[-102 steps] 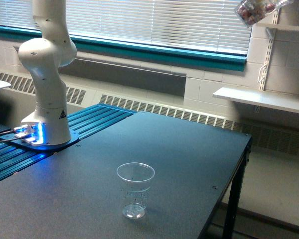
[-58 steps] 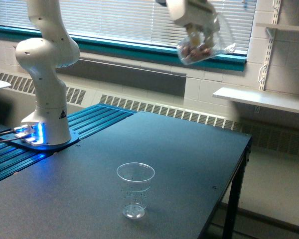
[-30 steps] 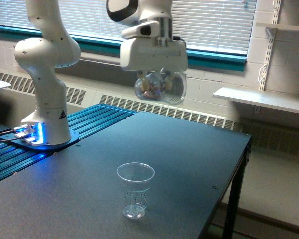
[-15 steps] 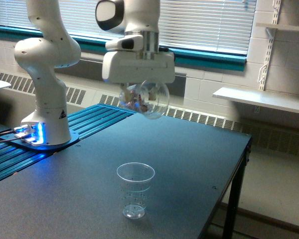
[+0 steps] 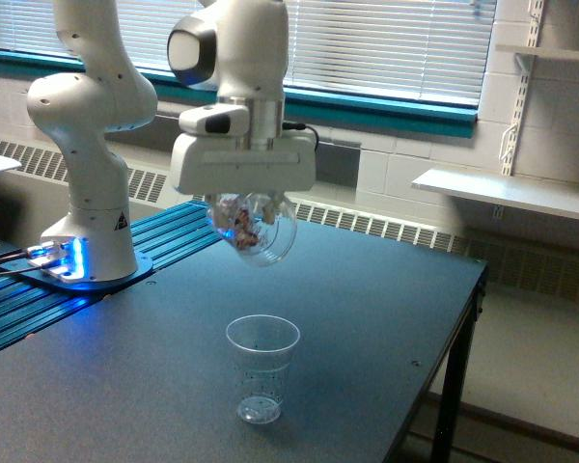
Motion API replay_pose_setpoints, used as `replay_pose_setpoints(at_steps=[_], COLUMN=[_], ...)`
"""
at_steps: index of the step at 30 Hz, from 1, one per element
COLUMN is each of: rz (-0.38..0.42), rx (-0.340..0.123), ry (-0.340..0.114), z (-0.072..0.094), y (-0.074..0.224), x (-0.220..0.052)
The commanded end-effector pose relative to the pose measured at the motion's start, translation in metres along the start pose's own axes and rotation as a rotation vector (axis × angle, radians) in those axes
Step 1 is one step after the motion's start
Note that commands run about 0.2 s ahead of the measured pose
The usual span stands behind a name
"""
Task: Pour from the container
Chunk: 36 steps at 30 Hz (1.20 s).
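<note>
In the exterior view my gripper (image 5: 248,207) is shut on the container (image 5: 255,230), a clear thin plastic cup with small reddish and pale pieces inside. It hangs tilted, its wide rim turned down and toward the camera, above and a little behind the other cup. That clear tapered cup (image 5: 261,367) with tiny dots on its wall stands upright and empty on the dark table (image 5: 367,318). The fingers are mostly hidden under the white hand.
The arm's white base (image 5: 87,231) stands on blue ribbed rails at the exterior view's left. The table's right edge (image 5: 463,318) drops to the floor. A white wall shelf (image 5: 507,193) and a window with blinds lie behind.
The gripper carried the container from the upper right down and leftward; it now hangs lower and nearer, well above and a little behind the standing cup. The standing cup has not moved.
</note>
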State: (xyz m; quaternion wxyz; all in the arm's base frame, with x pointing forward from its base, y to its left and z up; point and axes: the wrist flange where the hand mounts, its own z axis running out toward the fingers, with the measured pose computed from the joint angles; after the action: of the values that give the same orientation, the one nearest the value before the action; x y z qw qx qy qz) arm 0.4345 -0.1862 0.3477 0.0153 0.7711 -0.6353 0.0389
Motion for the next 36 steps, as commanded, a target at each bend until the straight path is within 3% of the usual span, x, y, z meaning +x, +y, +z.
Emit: replay_pose_setpoints(at_steps=[1, 3, 7, 10, 22, 36], rz=[-0.03, -0.026, 0.001, 0.007, 0.011, 0.042], rx=[-0.047, -0.069, -0.163, -0.185, -0.171, -0.172], ry=[-0.039, -0.048, -0.061, -0.056, -0.07, -0.126], z=[0.016, 0.021, 0.035, 0.04, 0.042, 0.046], y=[0.006, 0.007, 0.002, -0.003, -0.017, -0.026], x=[0.003, 0.004, 0.007, 0.01, 0.014, 0.014])
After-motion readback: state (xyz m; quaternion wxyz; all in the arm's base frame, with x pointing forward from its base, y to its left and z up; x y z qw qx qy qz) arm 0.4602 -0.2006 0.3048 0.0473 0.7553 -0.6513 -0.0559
